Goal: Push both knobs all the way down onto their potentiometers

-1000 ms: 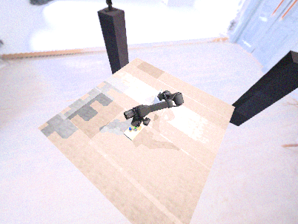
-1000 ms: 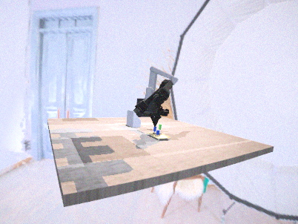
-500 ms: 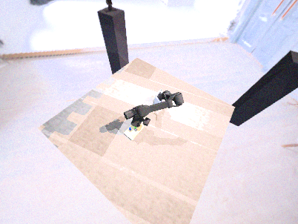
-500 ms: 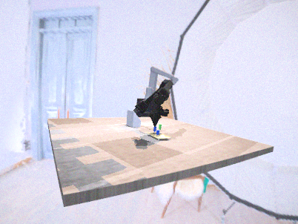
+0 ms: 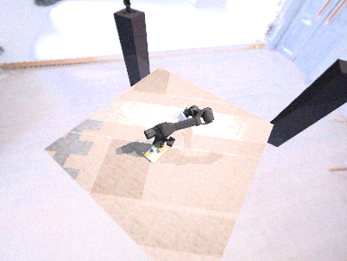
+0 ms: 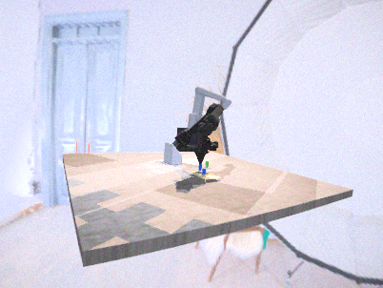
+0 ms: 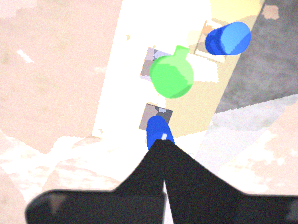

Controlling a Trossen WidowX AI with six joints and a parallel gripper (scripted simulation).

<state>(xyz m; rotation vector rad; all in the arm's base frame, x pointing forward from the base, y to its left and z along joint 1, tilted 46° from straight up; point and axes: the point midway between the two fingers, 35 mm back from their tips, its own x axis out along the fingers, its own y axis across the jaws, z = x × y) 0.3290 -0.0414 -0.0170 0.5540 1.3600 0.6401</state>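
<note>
Green knob [image 5: 157, 149] [image 6: 207, 164] [image 7: 172, 76], pointer toward board's far end

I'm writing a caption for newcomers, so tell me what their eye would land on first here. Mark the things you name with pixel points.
Probably the bright green knob [image 7: 171, 75], mid-board in the wrist view, with a blue knob [image 7: 228, 38] to its upper right. Next, the black gripper [image 7: 161, 145] [image 6: 200, 162], closed, its tips at the lower blue knob [image 7: 159, 131].

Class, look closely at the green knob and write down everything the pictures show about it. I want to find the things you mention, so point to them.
The green knob [image 6: 207, 164] [image 7: 171, 76] is bright, plain green and plastic-looking. From the wrist view its top is round, with a short tab sticking out at one side. It stands upright over the circuit board [image 6: 212, 178] [image 7: 112, 90], between the two blue knobs in the wrist view. The closed gripper [image 6: 200, 163] [image 7: 161, 145] is not touching it. Whether it is fully seated cannot be told.
</note>
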